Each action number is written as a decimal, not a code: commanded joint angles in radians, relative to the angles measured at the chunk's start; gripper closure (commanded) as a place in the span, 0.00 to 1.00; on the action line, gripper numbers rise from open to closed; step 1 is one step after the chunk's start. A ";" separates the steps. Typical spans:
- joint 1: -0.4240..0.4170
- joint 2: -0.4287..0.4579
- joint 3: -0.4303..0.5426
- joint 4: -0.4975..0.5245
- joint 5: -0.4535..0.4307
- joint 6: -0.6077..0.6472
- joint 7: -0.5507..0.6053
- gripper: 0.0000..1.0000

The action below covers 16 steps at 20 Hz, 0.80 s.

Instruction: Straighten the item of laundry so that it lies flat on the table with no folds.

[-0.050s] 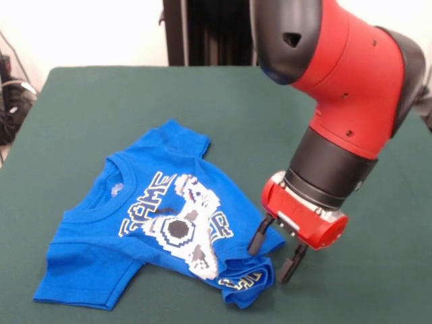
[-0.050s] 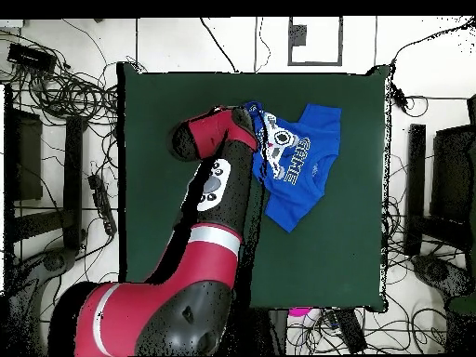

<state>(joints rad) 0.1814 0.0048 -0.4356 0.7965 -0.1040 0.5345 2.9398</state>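
The item of laundry (image 1: 169, 216), a bright blue T-shirt with a pixel controller print, lies print-up on the green table (image 1: 101, 101), neck toward the left. Its lower hem is bunched and folded over at the near right corner (image 1: 246, 278). My gripper (image 1: 270, 264) stands open right at that bunched corner, one finger (image 1: 258, 237) against the shirt's right edge, the other finger (image 1: 292, 264) over bare felt. In the overhead view the shirt (image 2: 302, 158) lies at the table's upper right, and the arm (image 2: 218, 186) hides the gripper.
Bare green felt (image 2: 325, 260) surrounds the shirt on all sides. Cables and stands (image 2: 56, 93) lie on the floor beyond the table's edges.
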 commanded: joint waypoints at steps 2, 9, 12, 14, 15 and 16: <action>-0.014 0.011 0.148 0.214 0.064 -0.045 0.104 0.00; -0.053 -0.046 0.262 0.339 0.100 -0.076 0.030 0.00; -0.034 -0.058 0.266 0.357 0.106 -0.099 0.063 0.00; -0.011 -0.061 0.247 0.355 0.106 -0.114 0.093 0.00; 0.000 -0.058 0.232 0.340 0.105 -0.113 0.104 0.00; 0.012 -0.058 0.217 0.339 0.105 -0.118 0.116 0.00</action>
<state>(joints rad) 0.1422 -0.0822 -0.3497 0.9542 -0.0434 0.4246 2.9398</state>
